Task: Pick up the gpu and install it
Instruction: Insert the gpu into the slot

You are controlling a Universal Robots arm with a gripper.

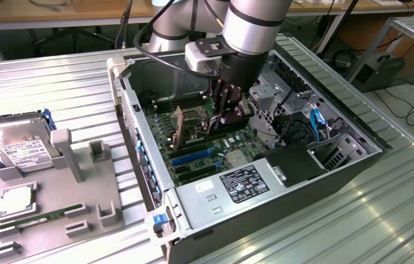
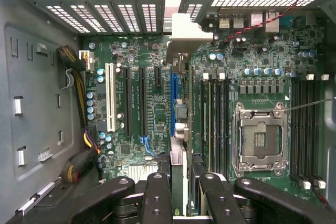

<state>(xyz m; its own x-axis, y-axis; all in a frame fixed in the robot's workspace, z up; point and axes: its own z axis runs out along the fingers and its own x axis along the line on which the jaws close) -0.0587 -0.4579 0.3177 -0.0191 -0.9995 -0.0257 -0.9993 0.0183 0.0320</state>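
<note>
My gripper (image 1: 226, 116) reaches down inside the open computer case (image 1: 148, 165), over the motherboard (image 2: 142, 77). It is shut on the gpu (image 2: 179, 124), which I see edge-on as a thin card running away from the fingers (image 2: 157, 195). Its silver end bracket (image 2: 184, 27) lies near the case's rear slot openings. The card hangs just over the blue expansion slot (image 2: 172, 90), roughly in line with it. Whether it touches the slot I cannot tell.
Beside the card are black memory slots (image 2: 212, 124) and the open CPU socket (image 2: 260, 137). The power supply (image 1: 243, 184) sits at the case's near end. On the exterior view's left, a grey holder (image 1: 82, 192) carries a hard drive (image 1: 17, 147) and a green memory stick (image 1: 39, 215).
</note>
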